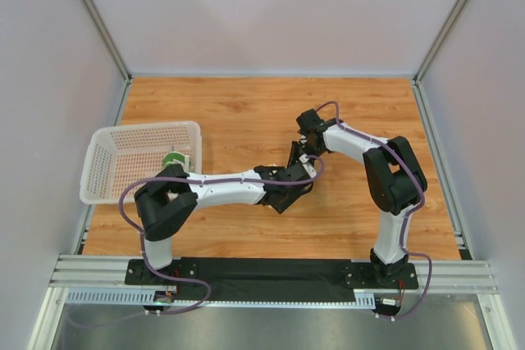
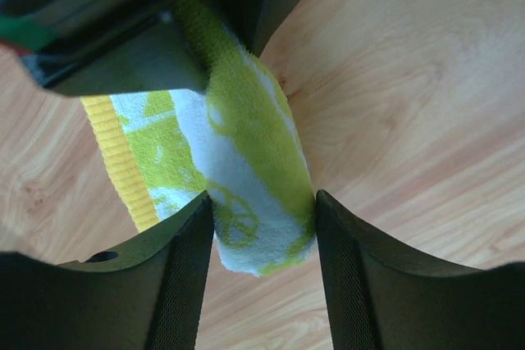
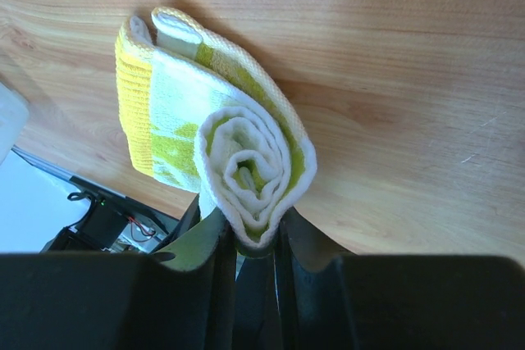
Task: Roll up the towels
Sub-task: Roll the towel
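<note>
Well to the right of the white basket (image 1: 94,161), the right gripper (image 3: 250,235) pinches the rolled lime-yellow towel (image 3: 238,153) at its core while the left gripper (image 2: 262,202) straddles its end, grip unclear, so if the 2 pull unevenly the coil could slip free and unwind.

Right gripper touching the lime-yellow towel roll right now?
Touching. Right wrist view: the right gripper clamps the lower end of the rolled lime-yellow towel between its jaws, with no gap.
</note>
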